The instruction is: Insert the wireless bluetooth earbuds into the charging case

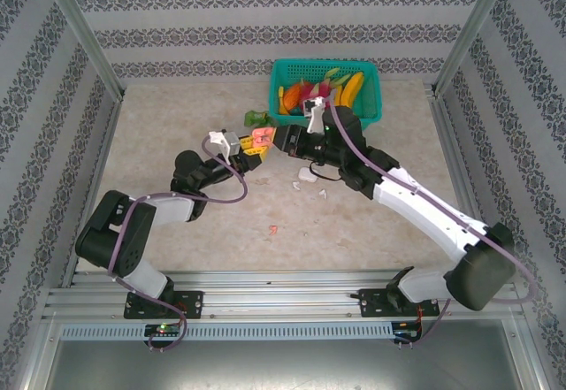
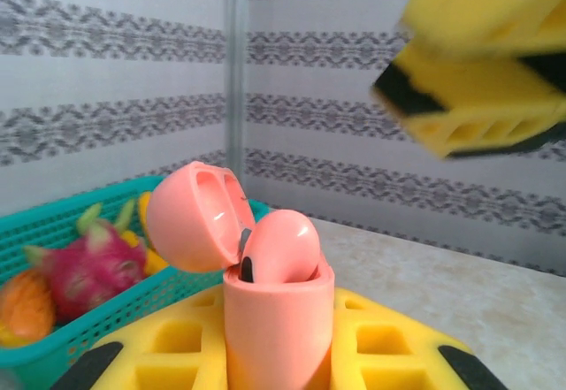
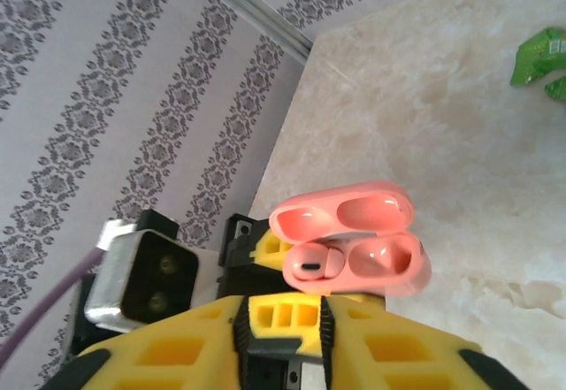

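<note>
**Pink case gripped, one bud seated**

Above the mottled beige tabletop (image 1: 159, 142), the left end effector (image 2: 279, 363) was clenched on the smooth, rounded salmon-pink charging case (image 3: 354, 248), whose hinged lid stood open. The right end effector (image 2: 442, 63), with blocky yellow fingers, hung at the case's two o'clock, apart from it; its fingers were partly open. One glossy pink earbud (image 3: 311, 264) sat in the nine-o'clock socket. Another pink bud (image 1: 272, 229) lay loose at the case's six o'clock.

teal basket (image 1: 373, 89): far edge, toy fruit (image 1: 351, 89) inside | green packet (image 1: 256, 118): beside basket
</note>
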Action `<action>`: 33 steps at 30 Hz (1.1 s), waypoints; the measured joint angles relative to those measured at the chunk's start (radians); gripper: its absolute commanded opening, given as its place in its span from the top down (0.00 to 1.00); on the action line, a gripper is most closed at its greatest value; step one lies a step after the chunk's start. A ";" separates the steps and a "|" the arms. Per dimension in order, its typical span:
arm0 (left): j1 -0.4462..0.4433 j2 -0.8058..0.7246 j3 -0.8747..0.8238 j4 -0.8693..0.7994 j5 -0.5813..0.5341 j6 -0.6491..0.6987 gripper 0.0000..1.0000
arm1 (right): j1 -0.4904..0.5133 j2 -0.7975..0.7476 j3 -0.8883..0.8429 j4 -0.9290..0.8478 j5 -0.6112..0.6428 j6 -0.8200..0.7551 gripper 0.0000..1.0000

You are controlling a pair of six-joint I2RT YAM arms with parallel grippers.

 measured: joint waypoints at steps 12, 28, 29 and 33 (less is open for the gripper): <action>0.021 -0.123 -0.040 -0.017 -0.219 0.089 1.00 | 0.126 -0.058 -0.201 -0.222 0.189 -0.048 0.43; 0.061 -0.141 -0.066 -0.011 -0.353 0.076 1.00 | 0.396 0.428 0.006 -0.522 0.475 0.203 0.37; 0.063 -0.141 -0.066 -0.008 -0.360 0.073 1.00 | 0.405 0.454 0.032 -0.533 0.483 0.225 0.38; 0.083 -0.141 -0.066 0.009 -0.377 0.058 1.00 | 0.433 0.550 0.127 -0.584 0.514 0.320 0.39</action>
